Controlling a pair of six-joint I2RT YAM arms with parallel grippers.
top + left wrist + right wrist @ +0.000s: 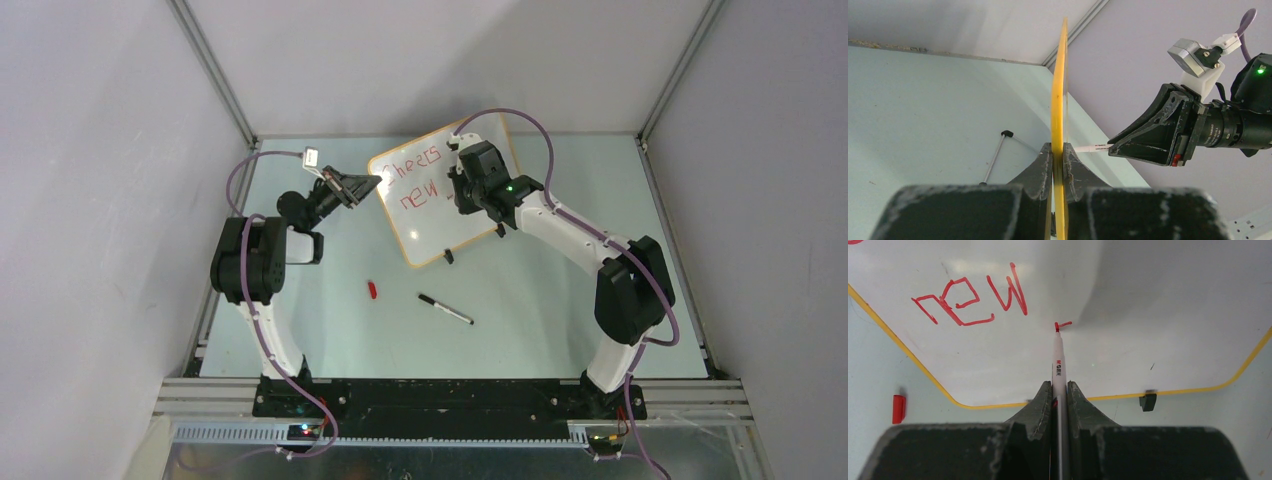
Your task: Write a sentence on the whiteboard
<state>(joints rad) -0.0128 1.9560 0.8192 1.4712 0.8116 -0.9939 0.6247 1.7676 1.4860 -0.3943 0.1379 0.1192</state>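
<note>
- Surface (560,300): pale green, carrying every item below.
- Whiteboard (435,225): glossy white with a thin orange-yellow rim, set at the far centre of the surface and turned at an angle. Its left rim is clamped between the jaws of the left gripper, and its face is turned toward the right gripper.
- Left gripper (1058,150): jaws closed on the whiteboard rim, which is seen edge-on between them.
- Right gripper (1059,387): jaws closed on a red marker, held over the board's middle.
- Black marker (445,308): laid on the surface, near of the board.
- Red marker (1058,360): white barrel, with the tip touching the board.
- Sentence (970,302): red letters, "Cheers" above "new", with a short stroke at the marker tip to the right of "new".
- Black clip foot (1148,401): fixed on the board's near rim.
- Red cap (372,290): laid on the surface, left of the black marker.
</note>
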